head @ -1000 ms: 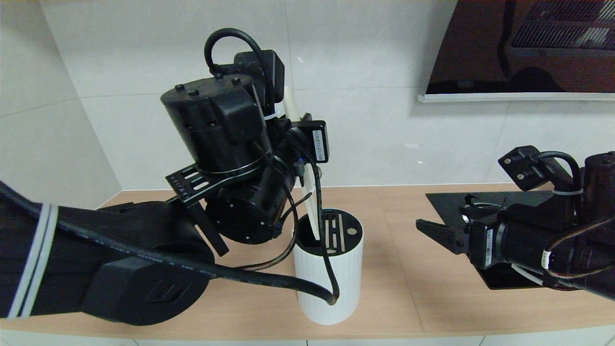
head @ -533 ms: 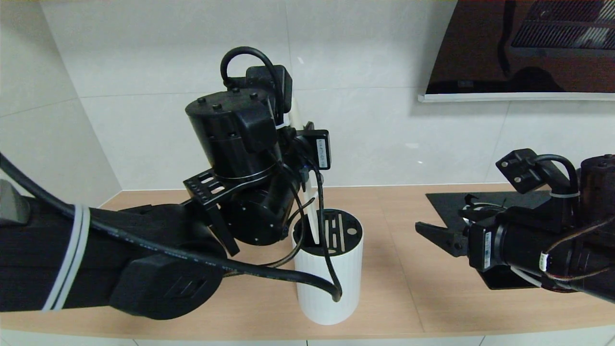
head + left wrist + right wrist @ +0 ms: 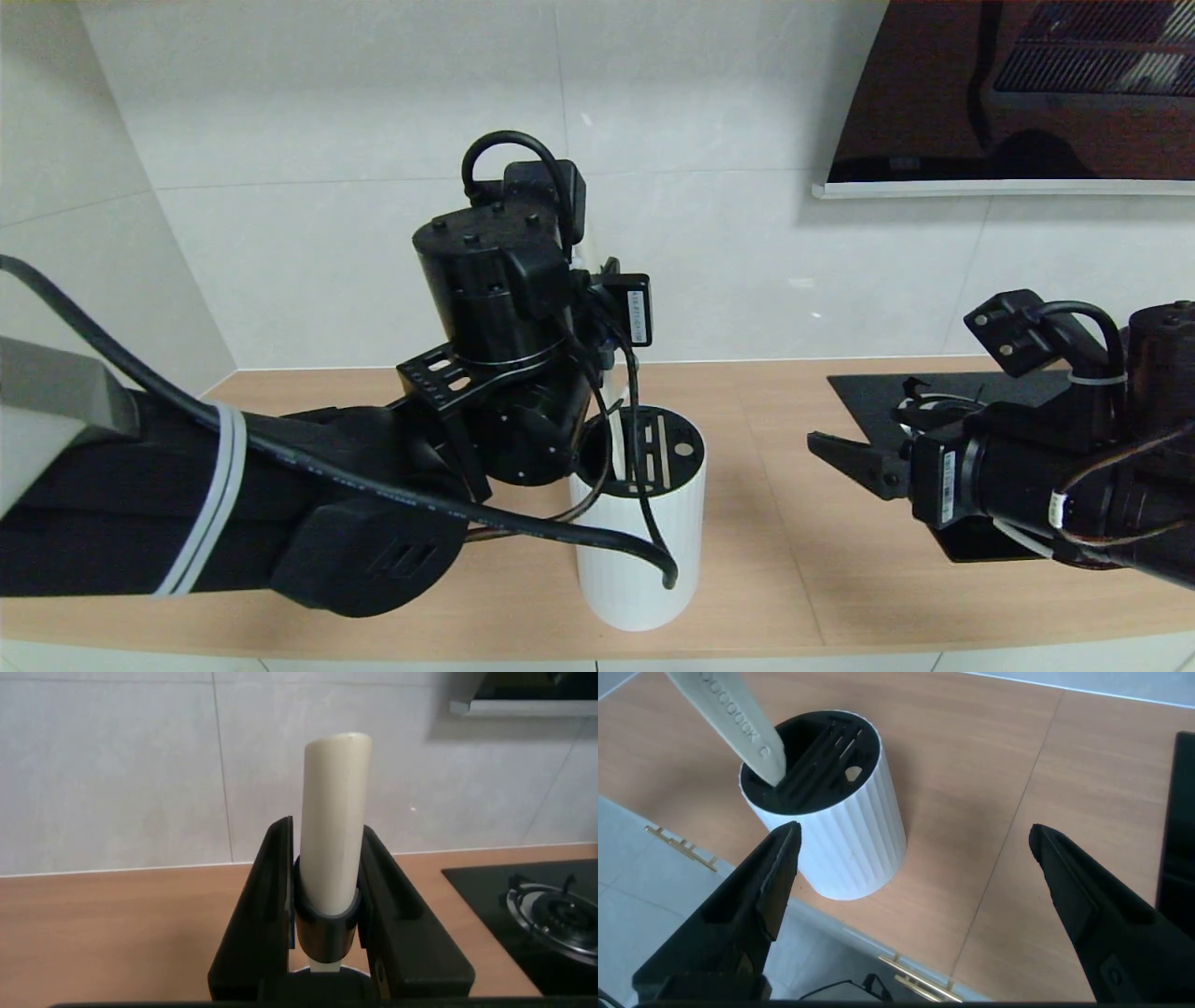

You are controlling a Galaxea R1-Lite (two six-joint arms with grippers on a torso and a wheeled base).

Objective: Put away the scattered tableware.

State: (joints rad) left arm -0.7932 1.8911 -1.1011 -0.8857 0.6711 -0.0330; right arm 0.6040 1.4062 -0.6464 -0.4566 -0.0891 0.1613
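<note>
Left fingers [image 3: 266, 915] pinch your cream utensil [image 3: 334, 803] handle-up; past spread right fingers [image 3: 752, 905], its end sits inside the holder [image 3: 854, 849].

The holder [image 3: 686, 523] is ribbed white plastic, the utensil handle [image 3: 334, 812] smooth matt cream, the countertop [image 3: 794, 541] matt wood-grain.

My left gripper [image 3: 329, 901], pointing sideways as far as I can tell, is clamped on a cream handle [image 3: 334, 812]; my right gripper [image 3: 912, 835] hangs level, spread open.
</note>
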